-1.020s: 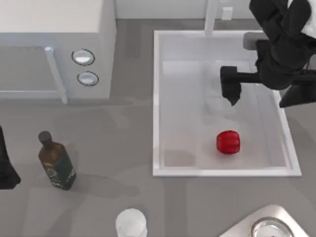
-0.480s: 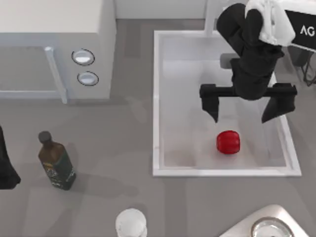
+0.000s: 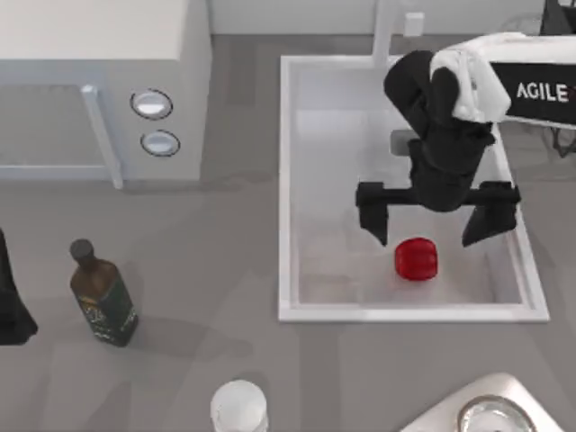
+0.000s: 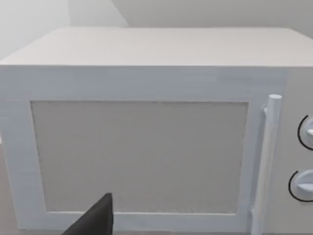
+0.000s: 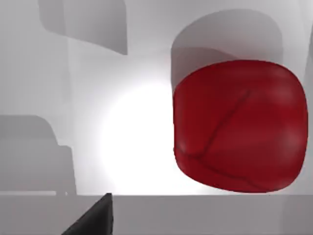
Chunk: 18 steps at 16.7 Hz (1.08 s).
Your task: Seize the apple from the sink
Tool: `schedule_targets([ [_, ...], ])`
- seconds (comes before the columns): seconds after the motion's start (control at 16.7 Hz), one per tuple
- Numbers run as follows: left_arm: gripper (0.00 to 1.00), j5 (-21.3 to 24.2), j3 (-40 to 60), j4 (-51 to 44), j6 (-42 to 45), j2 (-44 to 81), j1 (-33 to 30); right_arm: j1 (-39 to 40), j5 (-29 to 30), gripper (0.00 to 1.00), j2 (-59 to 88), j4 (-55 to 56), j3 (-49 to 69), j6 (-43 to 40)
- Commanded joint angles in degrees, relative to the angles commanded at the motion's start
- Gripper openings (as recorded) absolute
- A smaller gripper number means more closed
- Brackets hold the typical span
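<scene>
Big white sink [image 3: 286,189] sunk into the right half of the desk [image 3: 234,261], and just one thing sitting in it: the apple [image 3: 416,258], down on the basin floor toward the middle of the near side, clear of all the walls. Faucet post [image 3: 385,31] up at the far rim.

Apple looks squat and blocky, slightly wider than tall from above, so no real long axis to speak of. Can't tell where the stem end points; from the right wrist view the apple [image 5: 239,125] just shows a glossy dark-red face with a faint crease across it.

Right gripper [image 3: 438,223] hanging over the sink, fingers [image 3: 374,212] spread wide apart, one tip to each side and just on the far side of the apple, not touching it.

Left arm [image 3: 11,297] parked at the left edge of the desk, fingers too hidden to call either way. Left wrist view facing the white microwave [image 4: 146,132].

Elsewhere on the desk: dark bottle [image 3: 103,295] at the near left, well apart from the sink, and a clear glass [image 3: 239,407] at the near edge.
</scene>
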Motion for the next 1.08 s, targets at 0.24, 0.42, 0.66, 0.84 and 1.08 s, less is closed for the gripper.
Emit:
schedule_targets([
  [0.24,1.0,0.0,0.0,0.0,0.0,0.0,0.0,0.17,0.08,1.0,6.58,12.45,-4.79,0.13],
  [0.42,1.0,0.0,0.0,0.0,0.0,0.0,0.0,0.24,0.11,1.0,9.36,16.23,-6.73,0.19],
  [0.66,1.0,0.0,0.0,0.0,0.0,0.0,0.0,0.24,0.11,1.0,9.44,16.32,-6.79,0.2],
  [0.84,1.0,0.0,0.0,0.0,0.0,0.0,0.0,0.24,0.11,0.77,9.44,16.32,-6.79,0.2],
  [1.08,1.0,0.0,0.0,0.0,0.0,0.0,0.0,0.24,0.11,0.47,9.44,16.32,-6.79,0.2],
])
